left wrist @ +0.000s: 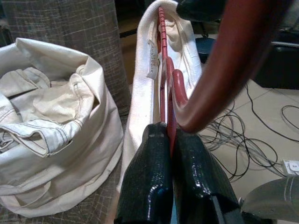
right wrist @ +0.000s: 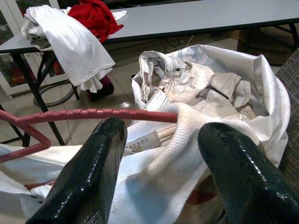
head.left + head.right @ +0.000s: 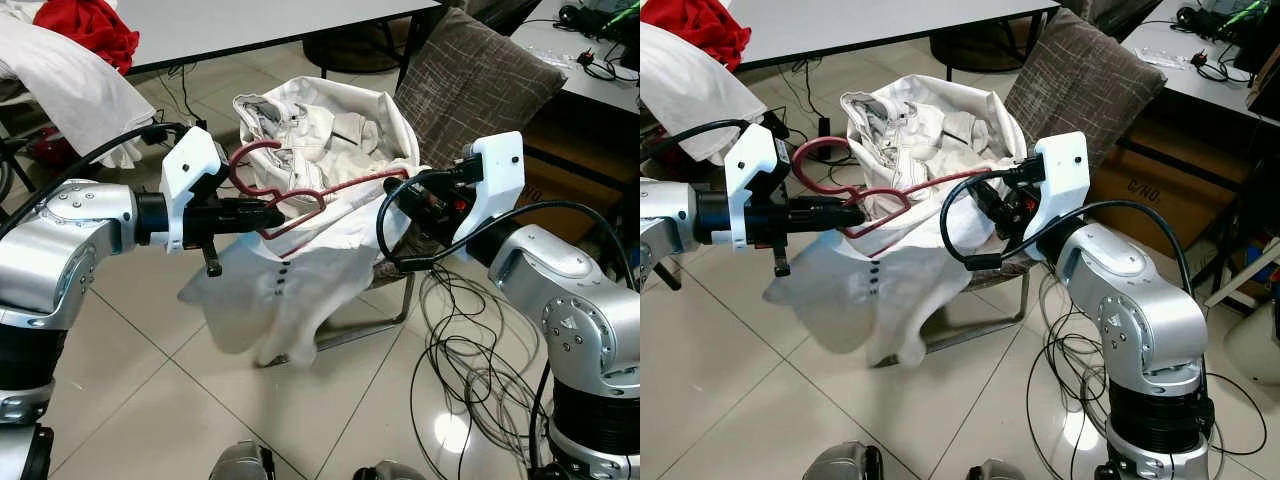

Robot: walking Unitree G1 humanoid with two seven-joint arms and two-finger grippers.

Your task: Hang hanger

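Both silver arms fill the near part of the head view, reaching inward toward each other over a tiled floor (image 3: 130, 370). On the 9 o'clock side the left gripper (image 3: 268, 214) is pinched tight on the dark red hanger (image 3: 290, 195), right at the base of its hook; the wrist cam shows the two black fingers (image 1: 149, 182) squeezed together with the red wire between them. That hanger sits mid-air between the two arms, hook curling up toward 11 o'clock, and a white garment (image 3: 285, 290) with a row of dark buttons is draped on it, sagging down toward 6 o'clock. Over at 3 o'clock the right gripper (image 2: 163, 144) has its fingers spread wide apart, not gripping anything, with the garment's ribbed white collar and the hanger's ridged arm lying in the gap. Behind all this, around 12 o'clock, a chair holds a pile of cream laundry (image 3: 320, 130), with a grey-brown checked cushion (image 3: 470, 80) leaning at about 1 o'clock. A table (image 3: 260, 25) runs across the back, with a red cloth (image 3: 90, 30) and a white cloth (image 3: 60, 85) hanging off its 10 o'clock end. Loose black cables (image 3: 470, 370) are tangled on the tiles at 4 o'clock.
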